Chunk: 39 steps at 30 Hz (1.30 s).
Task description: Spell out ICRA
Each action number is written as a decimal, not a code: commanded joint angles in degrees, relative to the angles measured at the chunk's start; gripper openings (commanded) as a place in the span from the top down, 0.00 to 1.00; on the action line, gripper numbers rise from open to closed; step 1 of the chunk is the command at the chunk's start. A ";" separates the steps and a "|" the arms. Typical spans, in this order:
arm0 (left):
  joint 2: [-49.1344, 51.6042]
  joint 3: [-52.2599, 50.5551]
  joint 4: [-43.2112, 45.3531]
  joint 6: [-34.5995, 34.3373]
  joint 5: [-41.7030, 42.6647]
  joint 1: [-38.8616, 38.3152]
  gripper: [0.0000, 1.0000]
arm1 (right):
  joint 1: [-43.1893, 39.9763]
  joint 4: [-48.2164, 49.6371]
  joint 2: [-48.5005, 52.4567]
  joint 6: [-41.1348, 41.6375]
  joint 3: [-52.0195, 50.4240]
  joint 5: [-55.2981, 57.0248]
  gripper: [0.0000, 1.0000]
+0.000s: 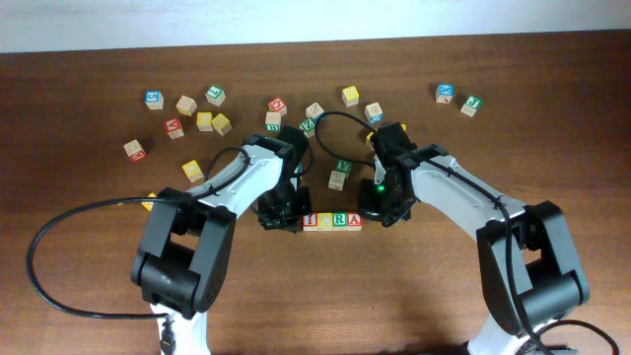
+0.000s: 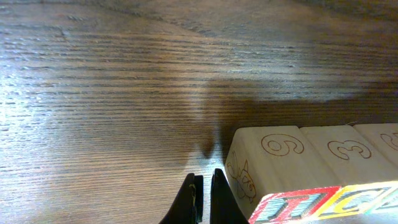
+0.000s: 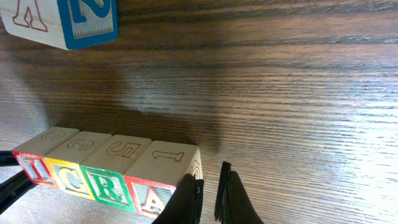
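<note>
Now, ICRA row (image 1: 331,221), left tool (image 2: 203,198) clenched empty beside its I end, right tool (image 3: 209,196) clenched empty beside its A end

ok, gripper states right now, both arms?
Left gripper: shut, empty, beside the I cube.
Right gripper: shut, empty, beside the A cube.

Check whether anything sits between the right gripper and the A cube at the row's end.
Nothing visible does. In the right wrist view the right gripper sits directly beside the A cube, at its end face, with no other block between them.
</note>
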 commanded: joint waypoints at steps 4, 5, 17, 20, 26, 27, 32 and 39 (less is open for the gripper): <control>0.39 -0.46 -0.11 1.07 0.94 -0.17 1.00 | 0.37 0.35 0.46 0.28 -0.17 -1.18 0.96; 0.39 -0.46 -0.11 1.07 0.94 -0.17 1.00 | 0.37 0.35 0.46 0.28 -0.17 -1.16 0.95; 0.39 -0.46 -0.35 1.11 1.95 -0.17 1.00 | 0.37 1.16 0.46 0.28 -0.17 -1.14 0.95; 0.39 -0.46 -0.85 1.07 -2.21 -0.11 1.00 | 0.26 -0.31 0.46 0.28 -0.17 2.43 0.89; 0.39 -0.44 -2.12 0.48 -12.63 0.00 1.00 | 0.17 -2.40 0.46 0.28 -0.11 10.54 0.85; 0.26 -0.15 -2.99 0.50 -13.31 0.68 1.00 | -0.55 -2.51 0.17 0.28 -0.09 10.69 0.85; -8.90 6.54 -8.00 2.86 -13.38 7.37 1.00 | -7.34 -15.43 -7.98 -4.07 5.90 10.67 0.81; -32.33 7.61 -10.51 3.48 -14.84 10.12 0.31 | -8.04 -32.41 -40.89 -4.46 9.01 13.49 0.02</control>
